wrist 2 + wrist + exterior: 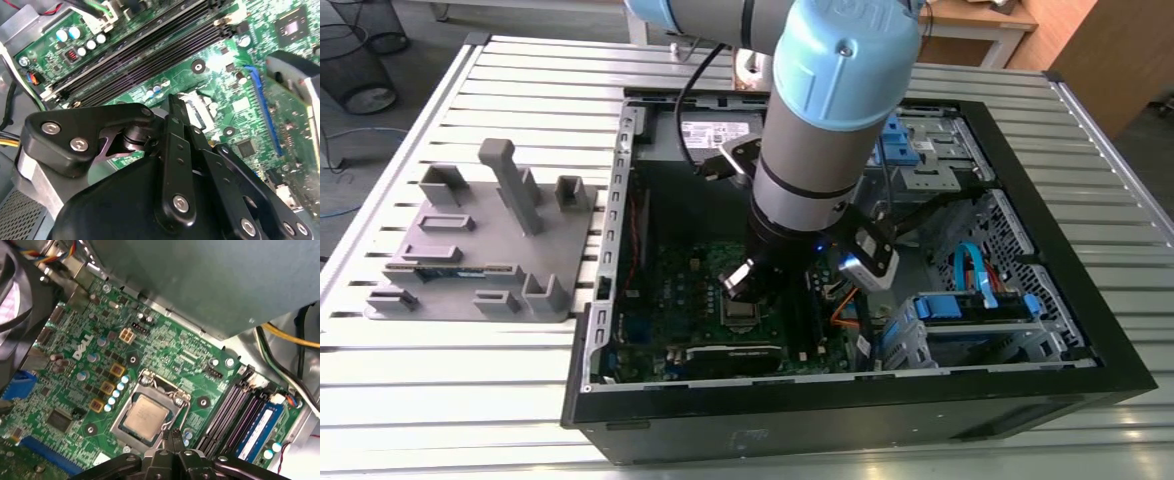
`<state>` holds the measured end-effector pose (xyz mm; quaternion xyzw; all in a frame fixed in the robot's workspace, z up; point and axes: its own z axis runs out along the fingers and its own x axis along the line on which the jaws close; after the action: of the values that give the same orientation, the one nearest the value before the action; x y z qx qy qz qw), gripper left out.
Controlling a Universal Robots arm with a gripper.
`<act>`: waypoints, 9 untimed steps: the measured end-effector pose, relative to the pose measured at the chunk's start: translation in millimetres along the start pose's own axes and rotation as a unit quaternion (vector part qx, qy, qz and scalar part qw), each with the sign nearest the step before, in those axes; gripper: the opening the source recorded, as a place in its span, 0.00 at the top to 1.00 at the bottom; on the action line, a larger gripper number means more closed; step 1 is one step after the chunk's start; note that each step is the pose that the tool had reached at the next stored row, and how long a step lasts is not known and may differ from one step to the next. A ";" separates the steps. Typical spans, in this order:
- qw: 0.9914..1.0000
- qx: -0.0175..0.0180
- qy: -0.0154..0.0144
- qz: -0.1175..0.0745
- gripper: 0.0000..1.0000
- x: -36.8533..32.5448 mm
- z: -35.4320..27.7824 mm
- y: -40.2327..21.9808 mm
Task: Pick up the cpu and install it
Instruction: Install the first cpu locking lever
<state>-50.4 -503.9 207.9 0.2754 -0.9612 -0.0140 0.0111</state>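
While the arm [827,120] was lowered into the open computer case [854,410], its pincer [738,283] was seen in the exterior view low over the green motherboard [667,300]; the case was laid on its side on a slatted metal surface [440,380], and a grey tray [480,250] with upright fixtures was set beside it, toward the exterior view's left.

In the first wrist view the cpu [145,415] was found lying flat inside the silver-framed socket [156,382], its pale metal top turned up and uncovered; it was held by nothing. The pincer [171,436] was shown with its two slim tips pressed together and with nothing pinched between them; the tips were placed just beside the socket's edge, on the side nearer the memory slots [230,415]; whether the board was touched by them could not be told. A blue memory stick [260,427] was seated in the outermost of those slots, and the black slots next to it were shown bare.

In the second wrist view the pincer [175,102] and its black linkage were seen from behind, with part of the socket [200,107] glimpsed past the tips.
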 end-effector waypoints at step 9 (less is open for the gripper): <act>1.000 0.000 -0.002 -0.003 0.89 2.5 1.2 -3.9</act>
<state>-50.5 -508.6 206.6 0.2781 -0.9604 -0.0146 0.0094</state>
